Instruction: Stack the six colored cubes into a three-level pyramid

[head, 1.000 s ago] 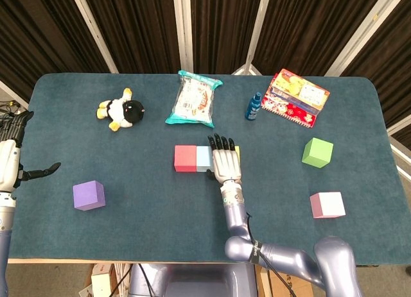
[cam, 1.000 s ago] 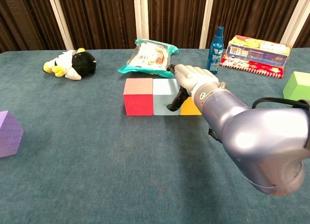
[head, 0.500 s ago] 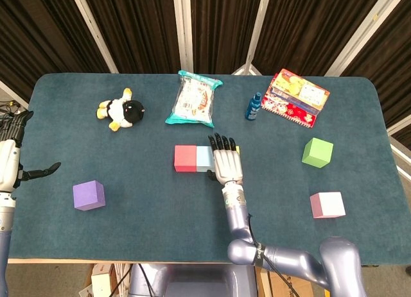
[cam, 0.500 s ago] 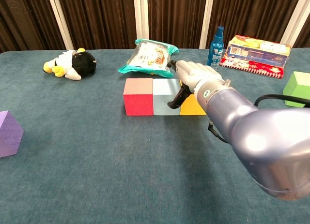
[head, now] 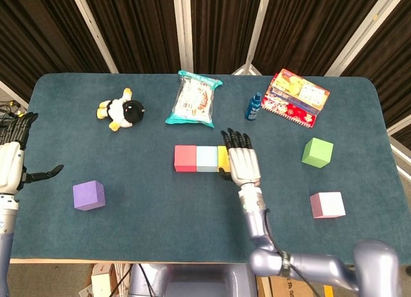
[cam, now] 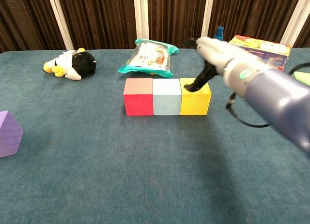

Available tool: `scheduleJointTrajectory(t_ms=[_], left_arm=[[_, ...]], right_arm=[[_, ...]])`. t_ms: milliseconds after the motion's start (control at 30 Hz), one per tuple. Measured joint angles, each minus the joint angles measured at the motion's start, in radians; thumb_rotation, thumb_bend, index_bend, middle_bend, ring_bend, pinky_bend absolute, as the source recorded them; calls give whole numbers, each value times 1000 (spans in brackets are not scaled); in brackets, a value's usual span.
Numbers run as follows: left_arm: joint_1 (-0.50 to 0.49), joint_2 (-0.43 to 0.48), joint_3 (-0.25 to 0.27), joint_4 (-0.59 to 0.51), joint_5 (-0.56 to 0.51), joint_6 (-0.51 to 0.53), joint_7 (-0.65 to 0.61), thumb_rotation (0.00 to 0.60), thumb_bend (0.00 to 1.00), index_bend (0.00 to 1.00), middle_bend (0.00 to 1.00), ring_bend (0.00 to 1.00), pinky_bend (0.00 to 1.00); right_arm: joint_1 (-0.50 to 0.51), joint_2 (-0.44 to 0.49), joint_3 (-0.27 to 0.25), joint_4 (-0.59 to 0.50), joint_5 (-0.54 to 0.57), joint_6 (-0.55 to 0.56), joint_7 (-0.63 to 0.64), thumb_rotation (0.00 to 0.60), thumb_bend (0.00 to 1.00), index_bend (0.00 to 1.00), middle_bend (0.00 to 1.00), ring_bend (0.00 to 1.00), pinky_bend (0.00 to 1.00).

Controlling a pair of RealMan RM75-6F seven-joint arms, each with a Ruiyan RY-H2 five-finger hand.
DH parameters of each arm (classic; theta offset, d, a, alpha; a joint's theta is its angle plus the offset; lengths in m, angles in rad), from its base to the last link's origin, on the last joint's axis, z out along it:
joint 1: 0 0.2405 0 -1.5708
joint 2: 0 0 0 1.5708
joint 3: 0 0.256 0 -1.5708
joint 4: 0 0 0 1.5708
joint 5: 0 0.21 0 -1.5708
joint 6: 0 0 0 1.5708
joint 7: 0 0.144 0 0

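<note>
Right robot hand [head: 243, 162], fingers spread and empty, over yellow cube [cam: 195, 101], snack bag [head: 192, 99] behind.

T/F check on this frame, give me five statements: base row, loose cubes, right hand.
1. The red cube, light blue cube and yellow cube sit side by side in one row. True.
2. A cube is already stacked on that row. False: nothing sits on top of it.
3. The right hand holds the green cube. False: it holds nothing and is over the yellow cube.
4. The purple cube lies on the table's left side, apart from the row. True.
5. The pink cube touches the green cube. False: they lie apart.
</note>
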Motion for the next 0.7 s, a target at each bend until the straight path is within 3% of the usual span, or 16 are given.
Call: scheduleJointTrajectory(t_ms=[233,533,700], left_arm=[[-1,-10,8,0,14,13,33,600,122,0,20,0,42],[1,-22,12,0,30,40,71,600,123,0,20,0,42],[0,-25,13,0,32,41,78,600,123,0,20,0,42]], right_arm=[[-98,203,-24,-156,-3,17,31,600,308,0,0,0,0],[-186,418,-66,-240,9,-29,85,600,308,0,0,0,0],[-241,540,-119,-301,-21,-77,140,600,308,0,0,4,0]])
